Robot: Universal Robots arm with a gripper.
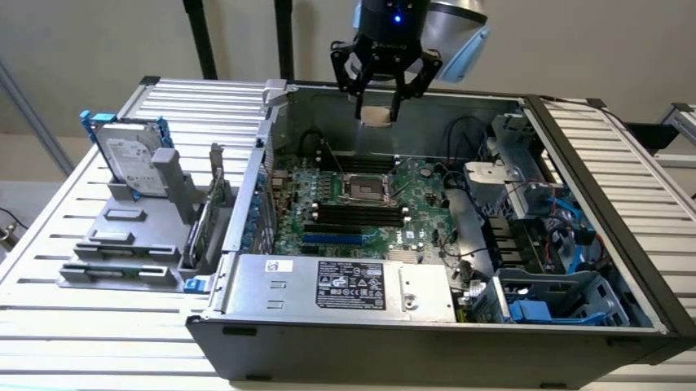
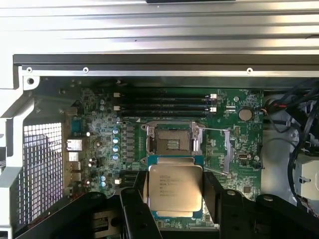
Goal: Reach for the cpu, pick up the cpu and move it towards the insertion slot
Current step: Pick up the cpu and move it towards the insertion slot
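One chip [image 2: 175, 190] clamped flat between gripper [image 1: 383, 114] fingers, raised above open computer case [image 1: 566, 163]. Socket [image 2: 173, 143] on green board [image 2: 224, 169] lies below, apart, dark centre uncovered, metal frame around. Memory slots [image 2: 164, 102] just beside socket. Free air around chip edges.

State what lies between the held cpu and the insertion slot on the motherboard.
Nothing solid: in the exterior view the claw holds the cpu in open air above the insertion slot; only green motherboard surrounds the slot.
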